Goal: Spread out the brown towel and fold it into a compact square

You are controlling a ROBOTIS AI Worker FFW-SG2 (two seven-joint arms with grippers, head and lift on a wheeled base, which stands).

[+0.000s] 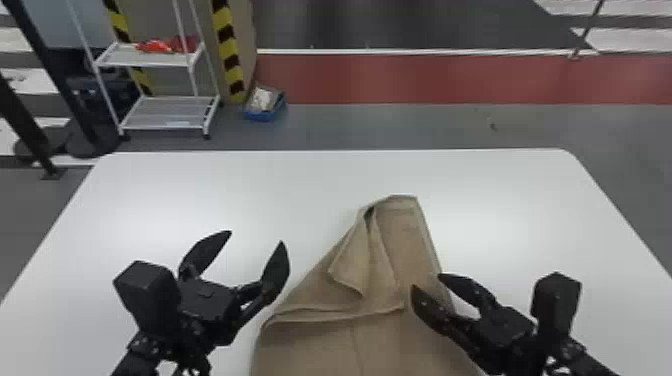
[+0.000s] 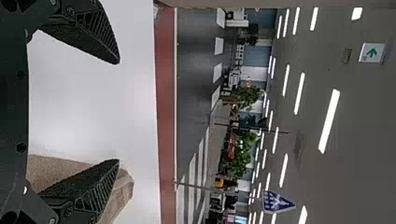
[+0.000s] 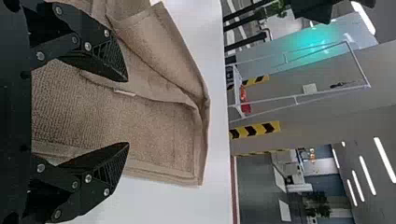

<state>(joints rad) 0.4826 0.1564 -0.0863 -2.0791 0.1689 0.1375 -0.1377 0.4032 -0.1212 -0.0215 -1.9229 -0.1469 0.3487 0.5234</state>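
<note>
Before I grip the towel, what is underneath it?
The white table supports the brown towel and shows around its far end. Anything else beneath is covered by the cloth and cannot be seen.

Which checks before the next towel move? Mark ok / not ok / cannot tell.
1. Left claw open and empty: ok.
2. Right claw open and empty: ok.
3. Brown towel spread flat: not ok, its far part is bunched in overlapping folds.
4. Towel's far end within the table's far edge: ok.
5. Towel's near edge straight: cannot tell, the towel runs past the head view's bottom edge.
6. Left claw over the towel: not ok, it is off to the left.
</note>
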